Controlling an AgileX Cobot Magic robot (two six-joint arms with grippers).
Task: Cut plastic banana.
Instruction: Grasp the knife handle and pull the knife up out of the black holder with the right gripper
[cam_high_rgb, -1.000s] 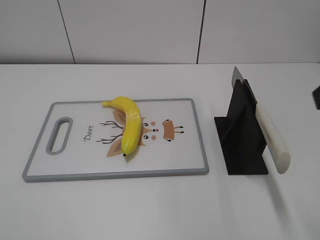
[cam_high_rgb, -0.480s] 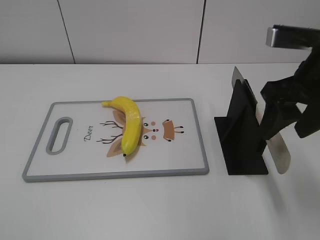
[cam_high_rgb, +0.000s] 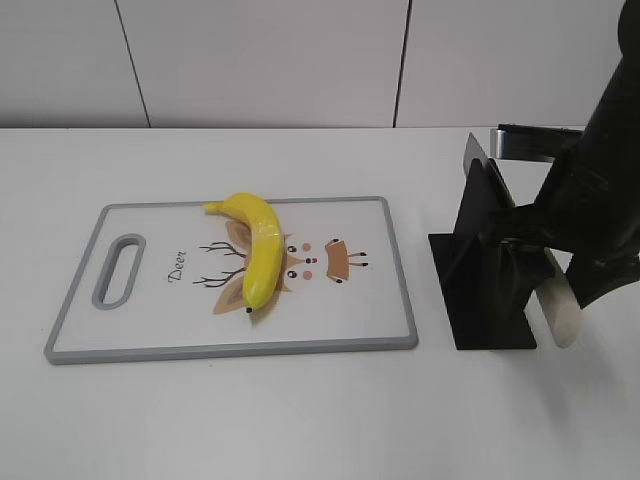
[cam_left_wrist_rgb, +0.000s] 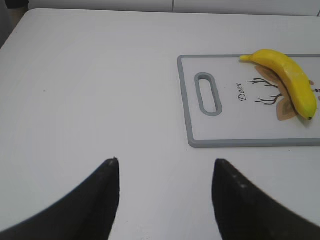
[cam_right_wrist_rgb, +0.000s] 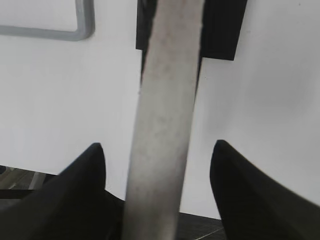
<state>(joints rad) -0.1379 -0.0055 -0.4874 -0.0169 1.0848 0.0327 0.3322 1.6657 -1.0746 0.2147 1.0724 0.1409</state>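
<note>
While the left hand (cam_left_wrist_rgb: 165, 200) just hangs over bare white table (cam_left_wrist_rgb: 100, 90) near the left edge, its two dark fingers spread wide with nothing between them, the cutting board (cam_high_rgb: 70, 330) sits a bit further in, left of the table's middle. It's white with a grey rim, a slot handle at its left end and a little cartoon deer printed in the centre. The plastic banana (cam_high_rgb: 260, 255) lies right on top of that deer print, stem pointing toward the far edge of the table and the dark tip toward the near edge, curving slightly. Nothing's touching it.

Over toward the right edge there's a black knife stand (cam_high_rgb: 485, 270) with a knife (cam_high_rgb: 560, 310) slotted in it, pale handle sticking out toward the near-right corner. The right hand (cam_right_wrist_rgb: 157, 165) is down at that handle: in the wrist view the fingers sit apart on either side of it, with a clear gap each side, so open, not gripping.
</note>
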